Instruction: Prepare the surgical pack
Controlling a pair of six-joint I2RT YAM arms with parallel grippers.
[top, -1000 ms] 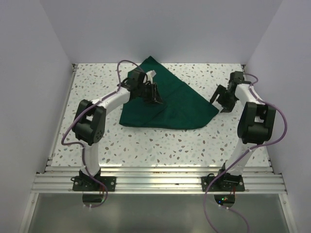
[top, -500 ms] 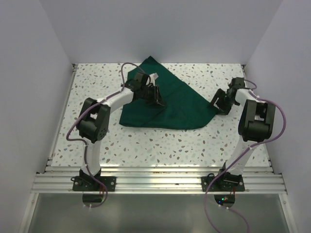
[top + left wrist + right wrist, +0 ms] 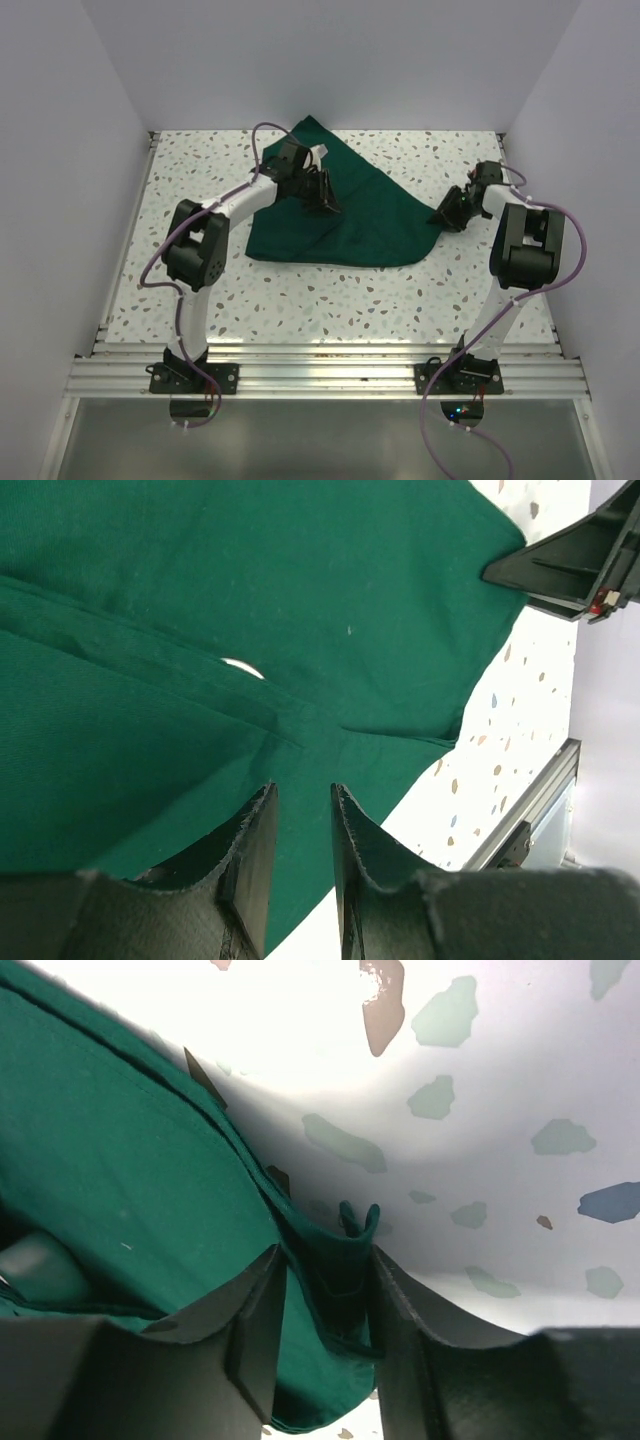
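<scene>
My right gripper (image 3: 325,1275) has swung in to the right corner of the large dark green cloth drape (image 3: 365,225) and pinched the bunched fabric. I judge it ready for folding. Farther in, my left gripper (image 3: 303,800) sits narrowed over a crease, and it grips nothing. The drape lies on the speckled white table (image 3: 300,290).

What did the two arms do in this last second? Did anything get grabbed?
The right gripper moved left onto the green drape's right corner and closed its jaws around it. The left gripper barely shifted, staying part open above the drape's middle. The drape lay unchanged.
</scene>
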